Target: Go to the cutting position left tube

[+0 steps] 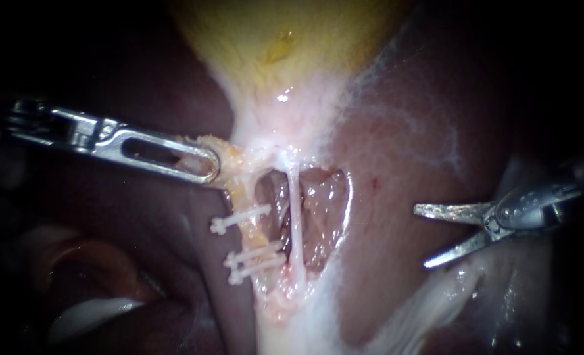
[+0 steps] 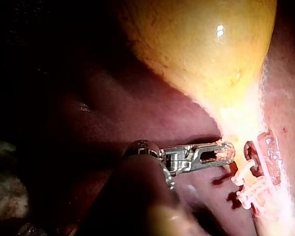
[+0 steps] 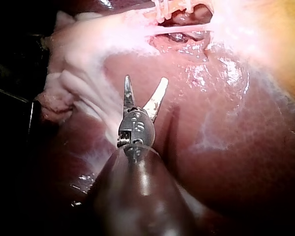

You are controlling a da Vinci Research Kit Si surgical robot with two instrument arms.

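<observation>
The yellow gallbladder narrows to a pale neck above an opened window in the liver. Two tubes cross that window: the left tube carries three white clips, the right tube is thin, pale and bare. My left instrument comes in from the left, its slotted jaws shut on yellowish tissue at the gallbladder neck; it shows the same in the left wrist view. My right instrument has two blades standing open over the liver, well to the right of both tubes, holding nothing.
Dark red liver surrounds the window. Pale white tissue folds lie below the right instrument. A glistening reddish fold sits at the lower left.
</observation>
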